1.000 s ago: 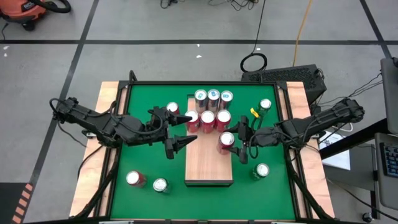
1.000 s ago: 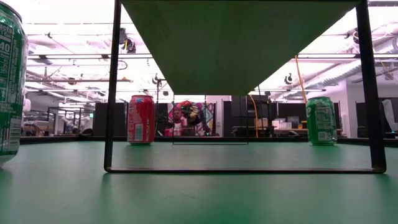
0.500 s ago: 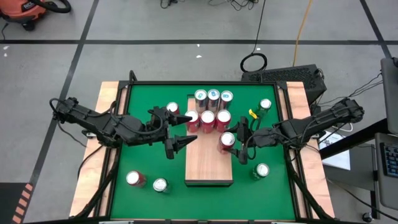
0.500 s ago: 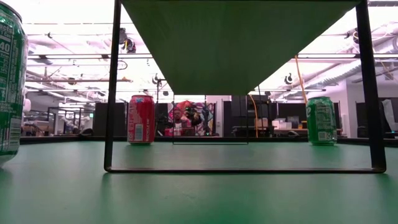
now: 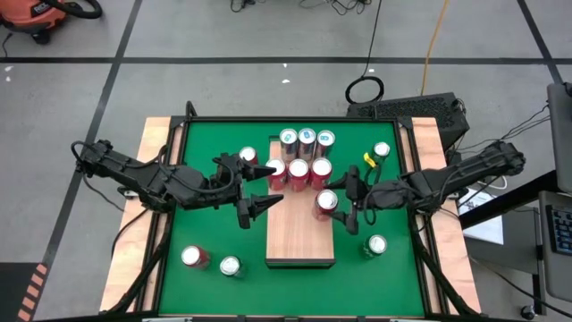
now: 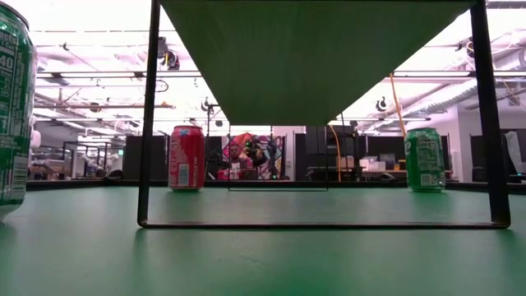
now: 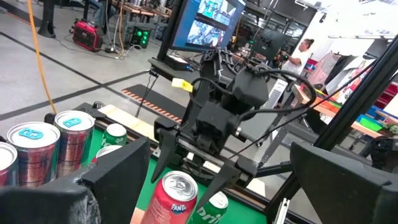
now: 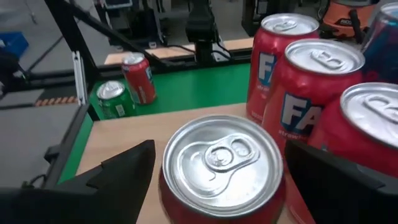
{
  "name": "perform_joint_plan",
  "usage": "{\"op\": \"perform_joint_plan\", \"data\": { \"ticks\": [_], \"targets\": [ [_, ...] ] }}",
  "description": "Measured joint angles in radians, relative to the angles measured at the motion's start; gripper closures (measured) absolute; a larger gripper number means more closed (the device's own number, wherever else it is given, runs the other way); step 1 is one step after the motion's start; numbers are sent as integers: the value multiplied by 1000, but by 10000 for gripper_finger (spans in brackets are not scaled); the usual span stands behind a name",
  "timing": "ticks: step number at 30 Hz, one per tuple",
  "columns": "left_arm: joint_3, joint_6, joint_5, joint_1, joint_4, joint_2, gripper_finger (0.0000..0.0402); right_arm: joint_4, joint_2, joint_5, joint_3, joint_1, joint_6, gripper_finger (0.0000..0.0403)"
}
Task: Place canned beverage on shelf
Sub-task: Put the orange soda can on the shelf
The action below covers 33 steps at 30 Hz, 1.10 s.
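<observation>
The shelf (image 5: 301,234) is a pale wooden block in the middle of the green table, and its underside (image 6: 304,57) fills the top of the low view. Several cans stand in two rows at its far end (image 5: 307,137). Just nearer, a red can (image 5: 326,202) (image 8: 221,167) stands upright on the shelf's right side. My right gripper (image 5: 350,200) (image 8: 217,180) is open, one finger on either side of that can and apart from it. My left gripper (image 5: 265,189) hangs open over the shelf's left edge and holds nothing.
Loose cans stand on the table: a red one (image 5: 248,156) left of the shelf, green ones at the right (image 5: 382,150) (image 5: 375,244), and a red (image 5: 192,258) and a green (image 5: 231,266) at the near left. Wooden strips edge the table.
My right gripper's fingers have spread a little wider around the red can. The can has stayed upright in its place on the shelf.
</observation>
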State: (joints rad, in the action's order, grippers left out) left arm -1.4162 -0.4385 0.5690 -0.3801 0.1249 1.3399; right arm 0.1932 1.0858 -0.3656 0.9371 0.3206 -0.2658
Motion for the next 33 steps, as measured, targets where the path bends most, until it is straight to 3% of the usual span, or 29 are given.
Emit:
{"op": "perform_joint_plan", "data": {
  "ticks": [9,17,21,33],
  "targets": [
    [0,-11,2,0,26,0,13,-39,-112,5,1,20,-14,53],
    [0,-27,3,0,66,0,13,273,-219,10,2,65,-132,70],
    [0,-28,4,0,111,0,13,346,-193,9,2,68,-206,94],
    [0,-28,12,0,159,0,13,329,-47,42,2,68,-231,203]
  ]
}}
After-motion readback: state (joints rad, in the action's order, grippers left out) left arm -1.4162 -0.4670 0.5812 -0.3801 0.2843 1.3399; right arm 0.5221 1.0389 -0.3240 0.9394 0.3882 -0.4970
